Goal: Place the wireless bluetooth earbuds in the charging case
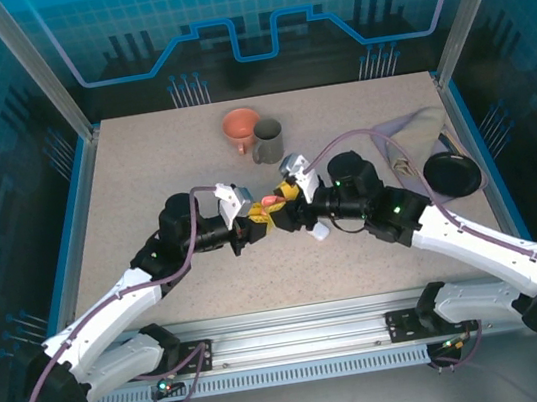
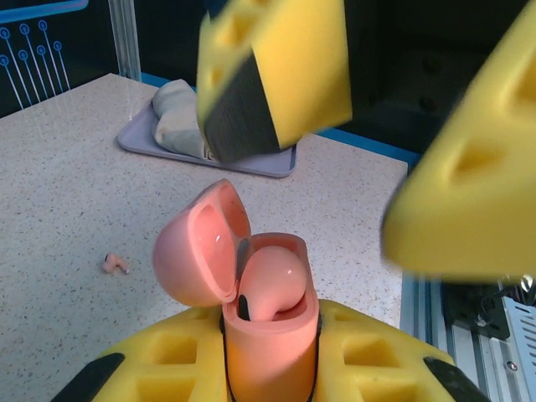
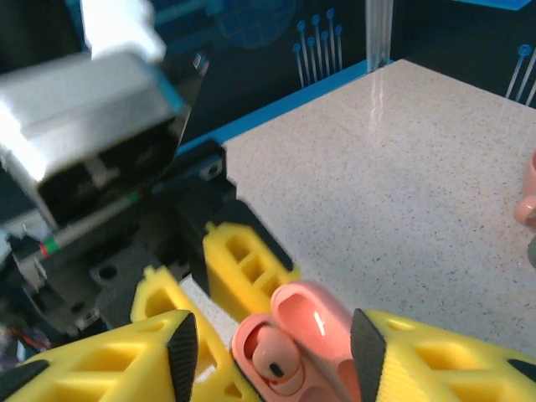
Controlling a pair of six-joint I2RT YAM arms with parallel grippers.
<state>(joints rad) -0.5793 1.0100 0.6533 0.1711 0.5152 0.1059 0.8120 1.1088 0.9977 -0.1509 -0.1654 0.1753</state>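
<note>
The table (image 1: 144, 179) carries both arms, which meet at its centre. A tray (image 2: 276, 161) with a folded cloth (image 2: 180, 117) sits at the far right, well apart from the work.

The left gripper (image 2: 268, 352) is clenched on the pink case (image 2: 268, 368). The case stands upright between the yellow fingers, with its lid (image 2: 201, 247) swung open. The right gripper (image 3: 275, 347) hovers just above the case mouth, jaws spread and holding nothing.

One pink earbud (image 2: 272, 280) sits in the case, rounded head up. We take the hollow beside it, on the side away from the left gripper, for the free socket.

A second pink earbud (image 2: 115, 265) lies loose on the table, apart from the case. Going by where the tray stands, we judge it lies on the right arm's side of the case. It is too small for us to read its long axis.

Judgement: the left gripper is occupied and the right is free, so the pick falls to the right arm. It must draw back from the case, go down to the table, then come back to the socket. Risk: the part is tiny and easily nudged away.
</note>
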